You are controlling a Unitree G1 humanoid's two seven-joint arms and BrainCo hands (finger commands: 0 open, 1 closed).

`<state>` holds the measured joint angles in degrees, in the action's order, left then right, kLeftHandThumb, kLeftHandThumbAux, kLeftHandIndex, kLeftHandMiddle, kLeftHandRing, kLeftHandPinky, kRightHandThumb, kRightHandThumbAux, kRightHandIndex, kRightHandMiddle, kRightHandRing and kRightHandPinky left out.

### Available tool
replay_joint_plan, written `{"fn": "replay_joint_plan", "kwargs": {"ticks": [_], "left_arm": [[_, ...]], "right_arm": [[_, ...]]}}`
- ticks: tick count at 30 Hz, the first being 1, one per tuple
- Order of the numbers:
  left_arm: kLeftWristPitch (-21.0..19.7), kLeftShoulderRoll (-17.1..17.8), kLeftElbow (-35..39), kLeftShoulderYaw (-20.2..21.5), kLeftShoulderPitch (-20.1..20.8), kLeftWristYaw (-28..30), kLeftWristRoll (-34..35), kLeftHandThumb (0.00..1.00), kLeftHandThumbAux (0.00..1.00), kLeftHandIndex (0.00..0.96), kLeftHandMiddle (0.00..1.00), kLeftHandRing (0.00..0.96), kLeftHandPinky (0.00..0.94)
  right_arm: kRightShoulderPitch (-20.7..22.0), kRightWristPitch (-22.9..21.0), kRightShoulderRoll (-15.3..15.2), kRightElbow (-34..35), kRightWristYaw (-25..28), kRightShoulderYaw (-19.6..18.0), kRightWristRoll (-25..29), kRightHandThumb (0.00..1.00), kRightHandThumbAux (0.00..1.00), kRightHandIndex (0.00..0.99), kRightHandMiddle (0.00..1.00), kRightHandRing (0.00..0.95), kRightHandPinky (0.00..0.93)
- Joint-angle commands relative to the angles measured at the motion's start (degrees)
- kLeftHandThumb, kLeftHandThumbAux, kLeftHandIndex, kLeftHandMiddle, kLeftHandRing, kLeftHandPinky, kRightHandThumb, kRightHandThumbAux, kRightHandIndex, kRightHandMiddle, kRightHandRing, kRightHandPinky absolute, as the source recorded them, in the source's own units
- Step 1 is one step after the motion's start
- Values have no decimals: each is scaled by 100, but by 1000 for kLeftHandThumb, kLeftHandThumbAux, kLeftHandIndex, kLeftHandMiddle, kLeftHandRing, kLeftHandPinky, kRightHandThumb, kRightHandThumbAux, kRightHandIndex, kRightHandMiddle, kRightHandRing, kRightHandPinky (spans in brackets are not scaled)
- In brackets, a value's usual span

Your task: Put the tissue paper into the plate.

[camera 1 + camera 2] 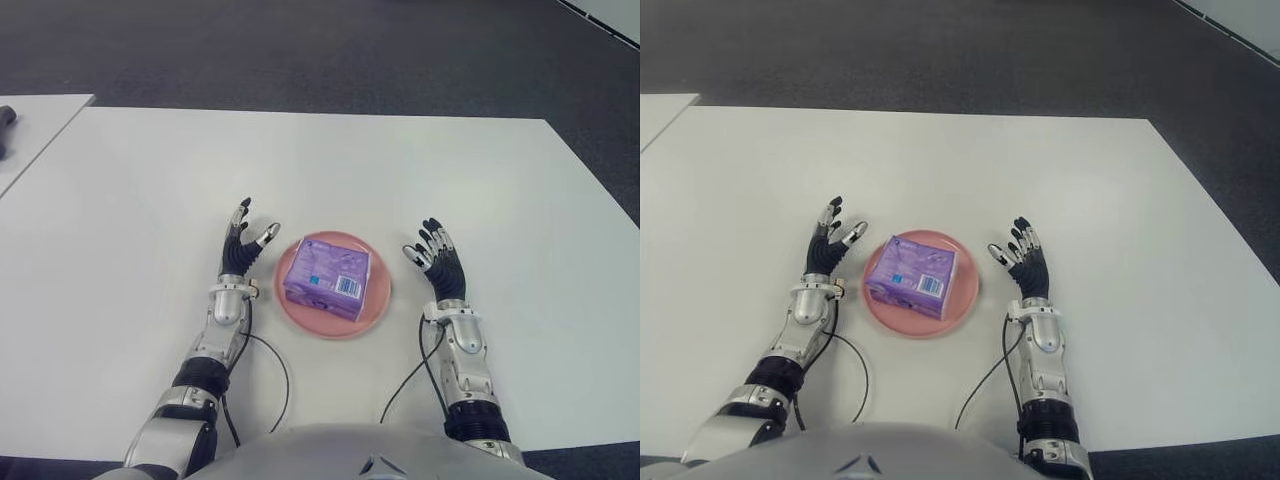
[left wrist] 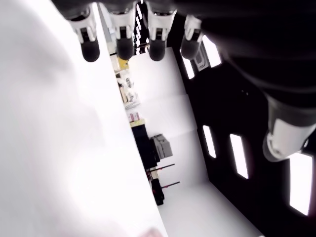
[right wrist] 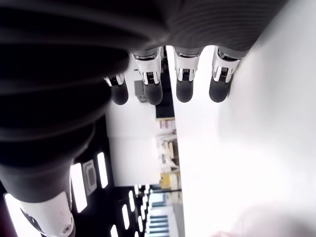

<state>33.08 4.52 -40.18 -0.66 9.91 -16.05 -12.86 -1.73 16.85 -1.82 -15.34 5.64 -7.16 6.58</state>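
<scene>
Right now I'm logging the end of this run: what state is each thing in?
Tissue pack: lying in the plate, held by neither hand.
Plate: on the table, holding the pack.
Left hand: open, left of the plate.
Right hand: open, right of the plate.

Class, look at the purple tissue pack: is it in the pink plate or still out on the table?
In. The tissue pack lies on the pink plate, with the left hand and right hand open either side, holding nothing.
</scene>
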Motion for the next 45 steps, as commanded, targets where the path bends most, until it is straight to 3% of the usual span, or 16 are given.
{"fn": "replay_joint_plan", "kwargs": {"ticks": [1, 25, 39, 45], "left_arm": [[23, -61, -58, -70, -157, -54, -55, 0, 512, 0, 0, 0, 0], [122, 146, 81, -42, -347, -218, -217, 0, 499, 0, 0, 0, 0], [258, 132, 10, 55, -344, -129, 87, 0, 462, 0, 0, 0, 0], [266, 149, 12, 52, -346, -172, 82, 0, 449, 0, 0, 0, 0]], "right_arm": [[-51, 35, -83, -182, 52, -76, 41, 68, 741, 0, 0, 0, 23], [91, -474, -180, -125, 0, -116, 59, 79, 742, 0, 0, 0, 18], [122, -332, -134, -232, 35, -114, 85, 86, 739, 2, 0, 0, 19], [234, -10, -18, -428, -87, -93, 5, 97, 736, 1, 0, 0, 15]]}}
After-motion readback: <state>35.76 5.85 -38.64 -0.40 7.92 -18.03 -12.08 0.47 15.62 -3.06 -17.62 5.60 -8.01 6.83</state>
